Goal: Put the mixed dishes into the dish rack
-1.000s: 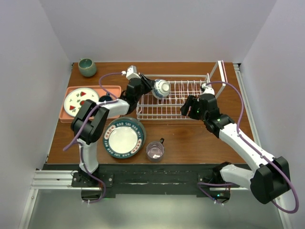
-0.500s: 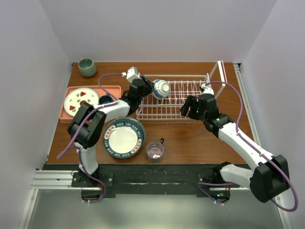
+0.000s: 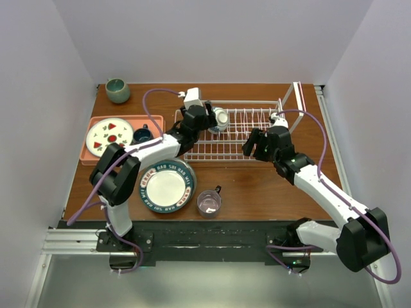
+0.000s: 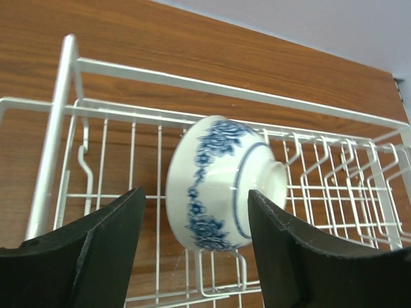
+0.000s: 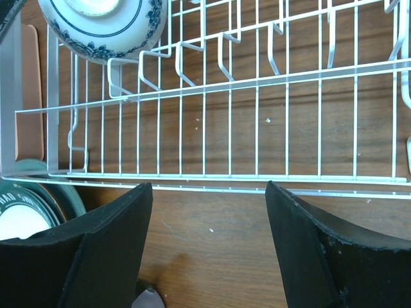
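Top external: the teal-rim lettering on the plate (image 3: 166, 187) is too small for me to read. Blue-flowered white bowl (image 4: 221, 183) lies tipped in the far-left corner of the rack (image 4: 54, 128). Left fingers (image 4: 106, 256) and right fingers (image 5: 96, 250) are spread wide, holding nothing.

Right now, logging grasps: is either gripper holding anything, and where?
Nothing. Left gripper open, not clamping the bowl in the rack; right gripper open, empty.

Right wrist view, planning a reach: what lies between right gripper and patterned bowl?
Near rails and bare prongs of the dish rack; the right wrist view shows it.
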`<state>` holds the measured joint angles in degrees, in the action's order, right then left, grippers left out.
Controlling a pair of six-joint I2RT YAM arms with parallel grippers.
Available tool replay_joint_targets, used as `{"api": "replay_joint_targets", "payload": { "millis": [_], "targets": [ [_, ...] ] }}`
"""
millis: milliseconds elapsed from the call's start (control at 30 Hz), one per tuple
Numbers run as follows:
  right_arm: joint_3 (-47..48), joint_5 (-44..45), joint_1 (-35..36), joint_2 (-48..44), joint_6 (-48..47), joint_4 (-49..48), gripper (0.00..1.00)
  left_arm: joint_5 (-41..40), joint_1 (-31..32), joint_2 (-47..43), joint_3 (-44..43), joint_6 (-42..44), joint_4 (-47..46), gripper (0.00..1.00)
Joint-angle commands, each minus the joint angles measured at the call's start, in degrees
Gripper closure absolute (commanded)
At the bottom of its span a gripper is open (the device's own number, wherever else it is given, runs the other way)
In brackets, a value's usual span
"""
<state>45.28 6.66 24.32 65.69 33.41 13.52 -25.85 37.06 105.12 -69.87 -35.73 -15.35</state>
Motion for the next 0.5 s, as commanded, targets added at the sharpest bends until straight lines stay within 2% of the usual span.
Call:
{"api": "replay_joint_targets", "payload": {
  "millis": [0, 200, 333, 467],
  "targets": [
    [0.6, 2.0, -0.2, -0.2, 0.3, -0.6, 0.23, 1.8, 1.3, 0.2, -6.1, 8.1, 2.6, 0.27],
    [0.5, 2.2, -0.3, -0.7, -0.1, -0.1, 0.22, 4.7, 1.3, 1.6, -7.5, 8.1, 3.8, 0.17],
    [0.6, 2.3, -0.6, -1.2, -0.3, 0.4, 0.21, 5.0, 1.1, 3.7, -11.0, 7.6, 9.4, 0.07],
    [0.4, 2.4, -0.6, -1.3, -0.4, 0.4, 0.20, 5.8, 0.5, 5.1, -12.6, 7.4, 12.1, 0.04]
  ]
}}
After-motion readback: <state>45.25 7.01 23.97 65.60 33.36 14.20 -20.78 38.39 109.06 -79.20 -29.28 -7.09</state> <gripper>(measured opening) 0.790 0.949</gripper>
